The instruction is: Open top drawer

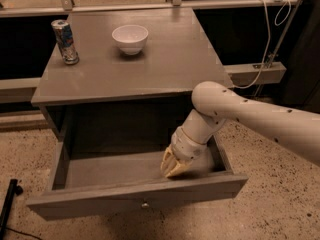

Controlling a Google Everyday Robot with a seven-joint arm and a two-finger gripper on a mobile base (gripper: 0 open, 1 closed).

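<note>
Your grey wooden top drawer [102, 170], the one with the small round metal knob [144, 204] at the centre of its front, stands pulled well out from under the grey wooden cabinet top [165, 69], its deep box showing bare inside. The pale yellowish gripper [174, 165] on the white arm [250, 116] sits down inside the box, at the right of centre, against or just beside the inner face of the front panel. You cannot tell from here whether the gripper is open or closed, and nothing appears to be held in it.

By my reading the pulling step is nearly or wholly done: the drawer looks open. Your next move is likely either a last short draw outward or lifting the gripper straight up out of the box, clearing the front panel's top edge without dragging the drawer sideways. The silver and blue drink can [65, 41] and the white round bowl [130, 38] stand well apart on top, out of your way.
</note>
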